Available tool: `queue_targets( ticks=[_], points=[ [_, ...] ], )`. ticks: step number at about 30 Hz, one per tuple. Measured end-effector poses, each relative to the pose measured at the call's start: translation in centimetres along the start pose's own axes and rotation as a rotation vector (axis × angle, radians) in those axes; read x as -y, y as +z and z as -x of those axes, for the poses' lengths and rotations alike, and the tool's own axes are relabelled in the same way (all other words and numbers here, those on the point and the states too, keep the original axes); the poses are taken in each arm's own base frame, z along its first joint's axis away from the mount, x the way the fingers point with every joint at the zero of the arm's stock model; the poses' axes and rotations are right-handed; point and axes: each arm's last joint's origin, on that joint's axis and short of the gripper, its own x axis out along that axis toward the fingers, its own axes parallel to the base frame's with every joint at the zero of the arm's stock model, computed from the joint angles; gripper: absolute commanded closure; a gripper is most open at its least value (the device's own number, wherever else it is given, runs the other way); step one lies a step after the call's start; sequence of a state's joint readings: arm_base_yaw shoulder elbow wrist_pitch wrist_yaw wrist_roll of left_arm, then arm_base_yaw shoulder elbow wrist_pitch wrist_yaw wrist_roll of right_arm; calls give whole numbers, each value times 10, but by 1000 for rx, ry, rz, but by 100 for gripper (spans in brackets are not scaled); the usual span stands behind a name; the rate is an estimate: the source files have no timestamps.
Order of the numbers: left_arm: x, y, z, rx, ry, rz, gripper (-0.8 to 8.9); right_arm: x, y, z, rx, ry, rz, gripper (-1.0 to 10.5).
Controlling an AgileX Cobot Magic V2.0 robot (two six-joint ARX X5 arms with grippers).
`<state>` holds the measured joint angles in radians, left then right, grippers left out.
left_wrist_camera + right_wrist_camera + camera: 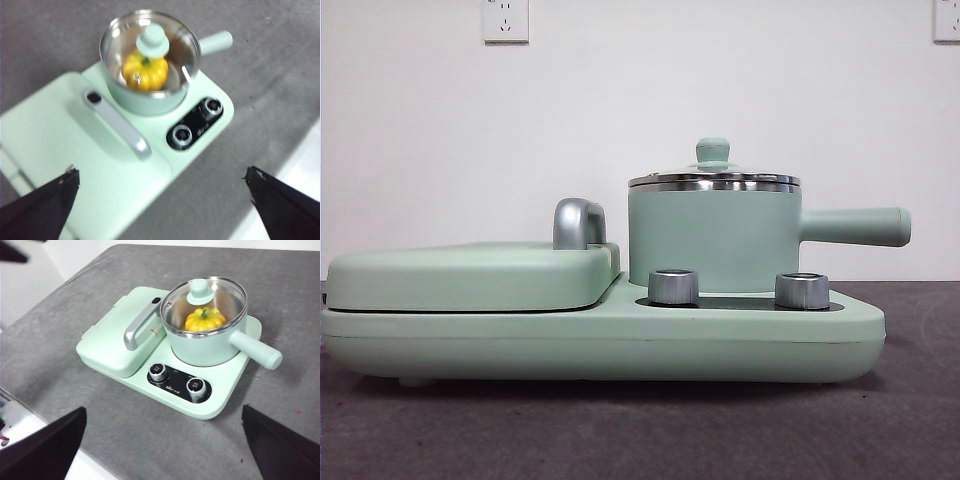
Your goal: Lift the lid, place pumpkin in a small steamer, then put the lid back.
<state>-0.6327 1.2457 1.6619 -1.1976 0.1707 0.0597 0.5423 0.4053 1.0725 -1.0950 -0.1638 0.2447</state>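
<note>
The small steamer [715,238] stands on the right side of the mint-green cooker base [620,335], its long handle pointing right. It also shows in the left wrist view [145,97] and the right wrist view [200,352]. The lid [713,170] sits on the pot's rim, knob up [152,41] [201,292]. The pumpkin [145,72] [205,320] lies inside the pot under the glass. My left gripper [162,200] is open and empty, high above the cooker. My right gripper [162,440] is open and empty, high above the table in front of the cooker.
A wide flat griddle cover [470,275] with a steel handle [578,222] fills the cooker's left half. Two steel knobs [673,287] [801,291] stand at the front. Grey table surface [150,440] surrounds the cooker. A white wall with sockets is behind.
</note>
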Motion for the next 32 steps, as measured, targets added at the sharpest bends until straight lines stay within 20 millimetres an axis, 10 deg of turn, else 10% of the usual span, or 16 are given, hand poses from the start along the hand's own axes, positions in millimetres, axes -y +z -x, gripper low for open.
queue_targets(
  ticks=[15, 18, 21, 32],
  points=[
    [17, -137, 50, 297, -11, 140, 411, -3, 0, 0, -12, 89, 3, 461],
    [19, -145, 58, 332, -14, 147, 614, -3, 2, 0, 5, 103, 7, 500],
    [19, -147, 60, 345, -15, 148, 797, -4, 3, 0, 15, 105, 9, 966],
    [19, -147, 60, 347, -16, 149, 793, -4, 3, 0, 16, 105, 10, 927]
  ],
)
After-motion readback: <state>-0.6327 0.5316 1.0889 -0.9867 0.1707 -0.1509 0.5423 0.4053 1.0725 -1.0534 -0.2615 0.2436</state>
